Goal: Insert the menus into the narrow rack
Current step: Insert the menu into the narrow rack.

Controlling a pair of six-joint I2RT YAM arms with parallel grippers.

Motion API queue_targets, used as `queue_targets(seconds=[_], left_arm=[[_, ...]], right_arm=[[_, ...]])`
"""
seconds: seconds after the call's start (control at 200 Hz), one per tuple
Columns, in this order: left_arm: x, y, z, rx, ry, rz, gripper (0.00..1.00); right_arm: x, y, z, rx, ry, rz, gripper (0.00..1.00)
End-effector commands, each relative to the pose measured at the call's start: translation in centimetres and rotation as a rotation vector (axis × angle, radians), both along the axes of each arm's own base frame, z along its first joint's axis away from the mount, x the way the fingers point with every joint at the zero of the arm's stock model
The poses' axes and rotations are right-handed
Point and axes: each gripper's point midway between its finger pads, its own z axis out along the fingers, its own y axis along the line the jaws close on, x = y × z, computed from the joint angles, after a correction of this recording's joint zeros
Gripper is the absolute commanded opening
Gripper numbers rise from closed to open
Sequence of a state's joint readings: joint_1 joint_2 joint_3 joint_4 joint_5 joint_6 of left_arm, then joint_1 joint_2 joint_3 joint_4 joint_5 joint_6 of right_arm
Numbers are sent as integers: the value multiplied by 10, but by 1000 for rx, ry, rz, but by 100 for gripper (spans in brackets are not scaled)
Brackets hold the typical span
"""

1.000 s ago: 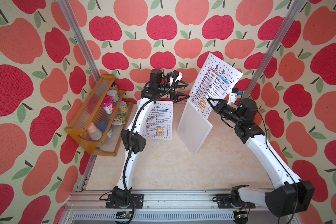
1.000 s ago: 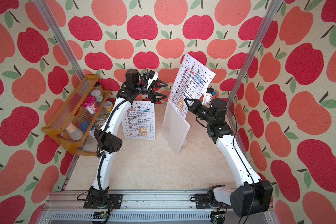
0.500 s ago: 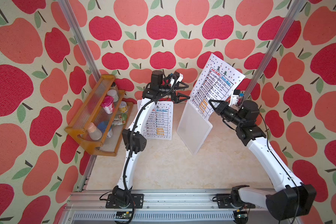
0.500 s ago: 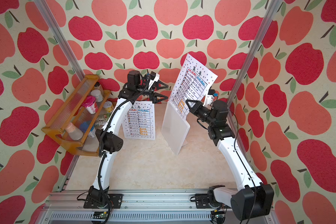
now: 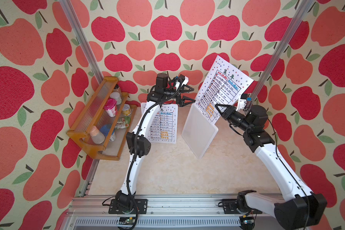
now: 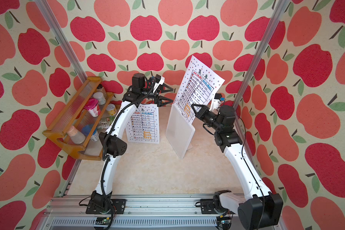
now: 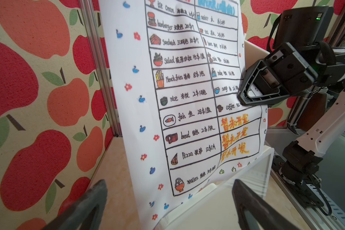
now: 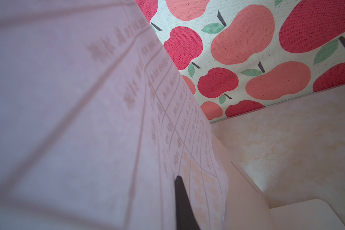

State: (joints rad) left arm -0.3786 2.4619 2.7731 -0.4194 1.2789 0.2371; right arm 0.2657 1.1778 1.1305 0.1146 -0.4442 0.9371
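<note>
Now the right end effector pinches one menu, holding it upright so its bottom edge can slip into the rack. The left end effector waits wide open nearby. The other menu stands upright on the counter.

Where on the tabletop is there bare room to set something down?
Bare: the near tabletop, from the front rail to the standing menu and white rack. Crowded: the back around the held menu, and beside the wooden shelf.
</note>
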Motion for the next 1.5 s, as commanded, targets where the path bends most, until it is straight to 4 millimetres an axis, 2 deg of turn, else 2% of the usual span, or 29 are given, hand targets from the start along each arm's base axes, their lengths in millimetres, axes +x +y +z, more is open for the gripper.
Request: queue_targets(seconds=[0.0, 0.305, 0.85, 1.085, 1.496], left_arm=[[-2, -2, -1, 5, -9, -6, 99], [-3, -5, -2, 4, -8, -8, 99], [-4, -13, -11, 14, 3, -15, 99], [-5, -15, -10, 13, -2, -15, 99], [-2, -31, -25, -6, -29, -46, 99]], right_arm=[[-8, -4, 2, 11, -4, -1, 0], [-14, -8, 4, 11, -4, 0, 0], [-23, -18, -14, 5, 29, -9, 0], [-25, -22, -15, 23, 30, -8, 0], [-30, -22, -10, 4, 13, 18, 0]])
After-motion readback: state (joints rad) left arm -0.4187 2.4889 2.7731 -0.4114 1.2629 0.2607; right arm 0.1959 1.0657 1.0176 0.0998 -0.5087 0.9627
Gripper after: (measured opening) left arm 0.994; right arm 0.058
